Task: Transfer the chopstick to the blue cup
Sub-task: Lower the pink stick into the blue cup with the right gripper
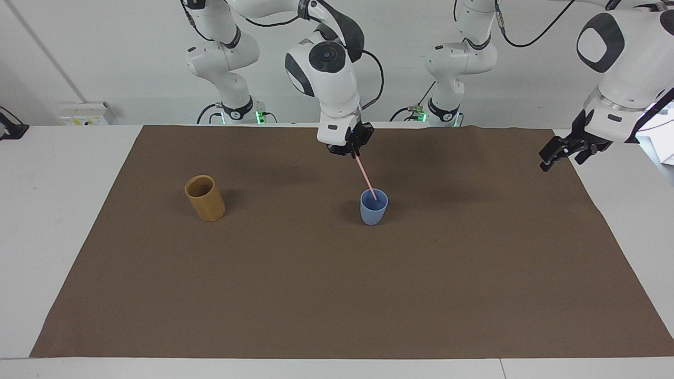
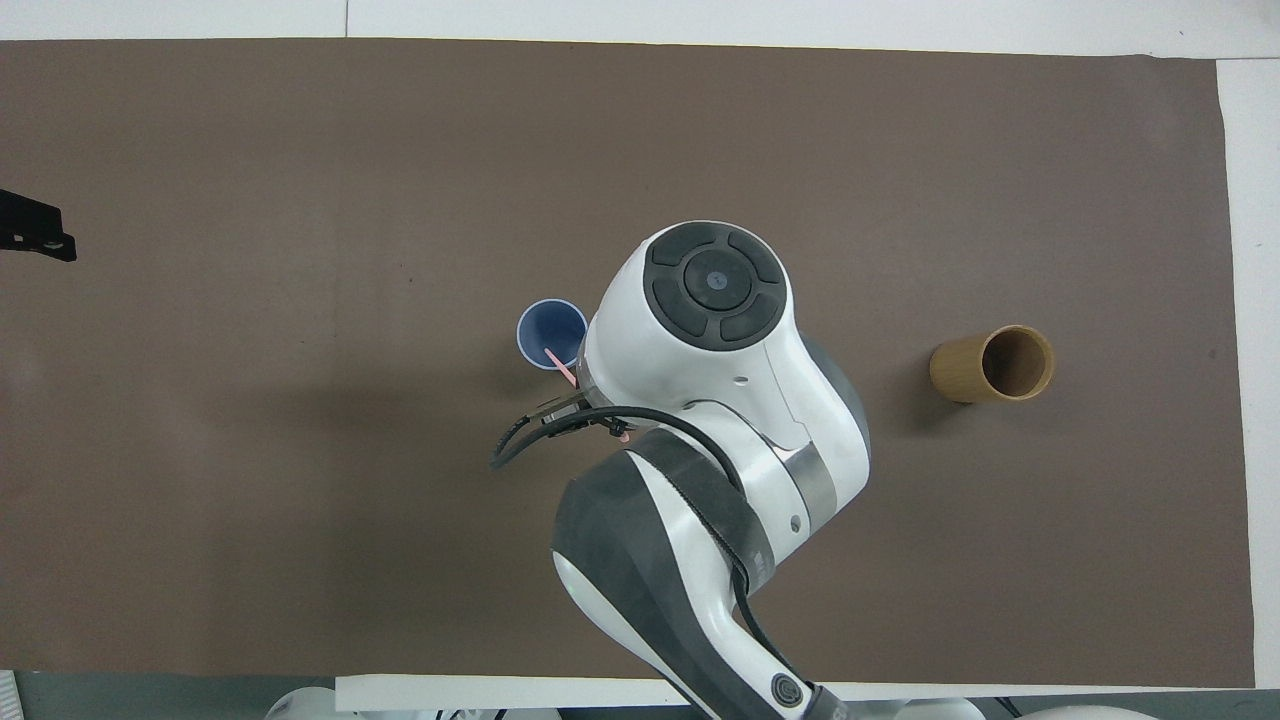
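The light blue cup (image 1: 373, 211) stands upright near the middle of the brown mat; it also shows in the overhead view (image 2: 541, 328). My right gripper (image 1: 354, 153) is shut on the top end of the pale pink chopstick (image 1: 365, 176) and is over the mat next to the cup. The stick slants down, and its lower tip is inside the cup's mouth. In the overhead view the chopstick (image 2: 559, 367) shows crossing the cup's rim, and the arm hides the gripper. My left gripper (image 1: 550, 156) waits in the air over the mat's edge at the left arm's end.
A taller tan cylindrical cup (image 1: 205, 200) stands upright on the mat toward the right arm's end; it also shows in the overhead view (image 2: 992, 365). The brown mat (image 1: 337, 295) covers most of the white table.
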You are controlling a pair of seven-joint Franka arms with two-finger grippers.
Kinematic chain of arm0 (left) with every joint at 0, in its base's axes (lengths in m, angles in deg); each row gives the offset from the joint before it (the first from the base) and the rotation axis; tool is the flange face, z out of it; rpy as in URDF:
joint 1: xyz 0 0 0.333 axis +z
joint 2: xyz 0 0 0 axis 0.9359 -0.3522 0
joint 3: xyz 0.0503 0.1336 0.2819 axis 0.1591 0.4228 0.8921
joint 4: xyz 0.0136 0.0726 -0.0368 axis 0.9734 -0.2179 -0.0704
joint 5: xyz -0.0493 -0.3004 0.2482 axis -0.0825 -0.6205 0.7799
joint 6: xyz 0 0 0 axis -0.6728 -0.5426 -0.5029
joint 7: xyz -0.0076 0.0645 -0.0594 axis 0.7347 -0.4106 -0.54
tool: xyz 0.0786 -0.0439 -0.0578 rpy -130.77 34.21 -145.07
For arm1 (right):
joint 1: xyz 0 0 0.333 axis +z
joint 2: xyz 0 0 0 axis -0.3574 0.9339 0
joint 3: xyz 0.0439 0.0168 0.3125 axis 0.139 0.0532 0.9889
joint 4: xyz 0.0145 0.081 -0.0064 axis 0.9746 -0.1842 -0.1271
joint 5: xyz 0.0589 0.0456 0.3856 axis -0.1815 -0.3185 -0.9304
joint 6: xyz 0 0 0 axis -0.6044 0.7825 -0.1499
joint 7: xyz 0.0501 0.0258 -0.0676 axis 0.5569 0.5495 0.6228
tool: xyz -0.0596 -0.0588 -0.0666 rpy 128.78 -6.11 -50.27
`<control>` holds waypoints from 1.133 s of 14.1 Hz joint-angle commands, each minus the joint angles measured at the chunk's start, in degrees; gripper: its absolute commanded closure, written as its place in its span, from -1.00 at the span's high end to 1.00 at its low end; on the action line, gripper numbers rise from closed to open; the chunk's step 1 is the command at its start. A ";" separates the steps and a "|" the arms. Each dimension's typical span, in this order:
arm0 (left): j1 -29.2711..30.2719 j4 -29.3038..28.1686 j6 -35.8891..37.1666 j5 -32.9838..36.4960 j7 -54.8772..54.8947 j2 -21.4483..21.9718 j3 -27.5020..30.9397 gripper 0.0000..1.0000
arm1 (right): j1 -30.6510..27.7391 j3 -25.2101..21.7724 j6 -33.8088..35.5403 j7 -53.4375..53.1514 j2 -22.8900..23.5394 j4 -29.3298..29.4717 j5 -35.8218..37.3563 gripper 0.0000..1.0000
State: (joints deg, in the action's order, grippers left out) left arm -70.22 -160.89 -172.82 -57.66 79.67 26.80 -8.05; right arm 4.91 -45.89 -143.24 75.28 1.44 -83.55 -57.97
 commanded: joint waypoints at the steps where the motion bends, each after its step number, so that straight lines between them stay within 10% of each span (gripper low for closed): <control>1: -0.04 -0.23 0.67 0.03 -0.09 0.76 0.14 1.00 | -0.63 -0.10 -4.99 0.67 -1.56 -2.77 -0.61 -0.83; 2: -0.04 -0.23 0.67 0.03 -0.09 0.76 0.14 1.00 | -0.72 -0.10 -5.36 0.67 -1.48 -2.77 -0.61 -0.73; 4: -0.04 -0.23 0.67 0.03 -0.09 0.76 0.14 1.00 | -1.15 -0.10 -5.45 0.85 -1.39 -2.68 -0.61 0.07; 5: -0.04 -0.23 0.67 0.03 -0.09 0.76 0.14 1.00 | -1.16 -0.10 -5.79 1.20 -1.47 -2.77 -0.61 0.97; 11: -0.04 -0.23 0.67 0.03 -0.09 0.76 0.14 1.00 | -1.94 -0.28 -3.96 0.59 -0.78 1.25 -0.70 0.99; 16: -0.04 -0.23 0.67 0.03 -0.09 0.76 0.14 1.00 | -14.05 -0.63 7.71 3.29 -4.01 7.33 9.55 0.99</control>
State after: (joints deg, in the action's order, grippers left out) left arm -70.22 -160.89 -172.82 -57.66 79.67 26.80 -8.05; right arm -4.58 -46.87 -139.51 76.19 -0.44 -76.74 -52.30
